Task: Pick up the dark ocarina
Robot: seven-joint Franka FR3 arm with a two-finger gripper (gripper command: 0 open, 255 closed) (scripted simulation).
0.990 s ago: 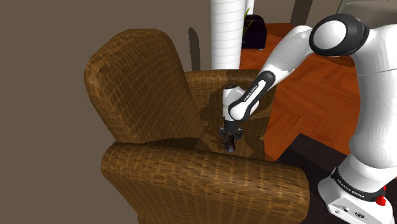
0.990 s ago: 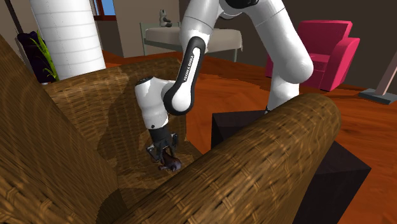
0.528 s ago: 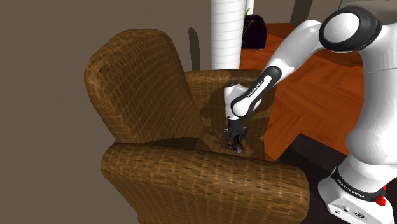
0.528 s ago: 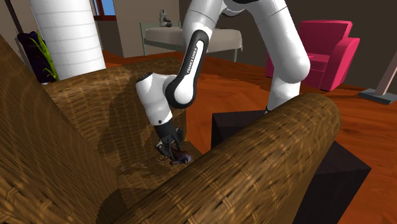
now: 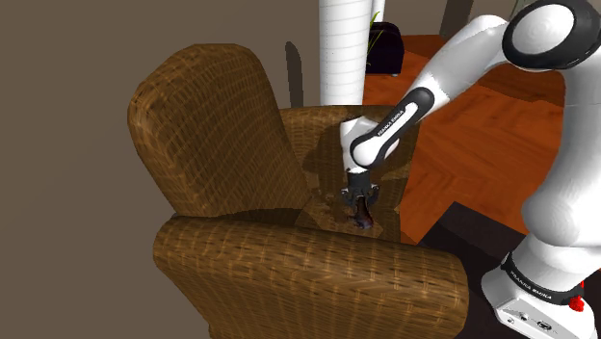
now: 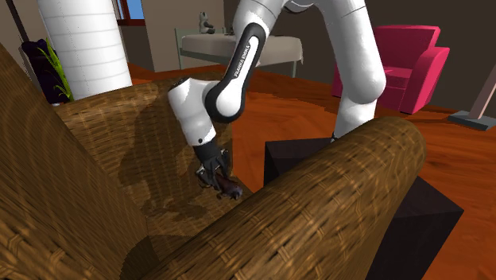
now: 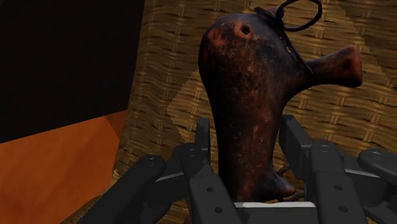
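Observation:
A dark reddish-brown ocarina (image 7: 254,89) with a thin cord loop at its far end sits clasped between my two black fingers. My gripper (image 7: 246,130) is shut on its narrower end. In the shoulder view the gripper (image 5: 358,206) hangs just above the wicker armchair's seat (image 5: 323,207), with the ocarina (image 5: 362,221) poking out below it, close behind the near armrest. In the second exterior view the gripper (image 6: 215,176) points down and the ocarina (image 6: 231,191) sticks out toward the near armrest (image 6: 318,207), off the seat.
The wicker armchair's high back (image 5: 207,125) and two thick armrests wall in the seat. A white pillar (image 5: 342,48) stands behind it. A pink armchair (image 6: 405,64), a dark box (image 6: 298,155) and orange wood floor (image 5: 482,135) lie beyond.
The gripper has risen and shifted toward the shoulder view's right, carrying the ocarina up off the seat. The forearm now lies flatter.

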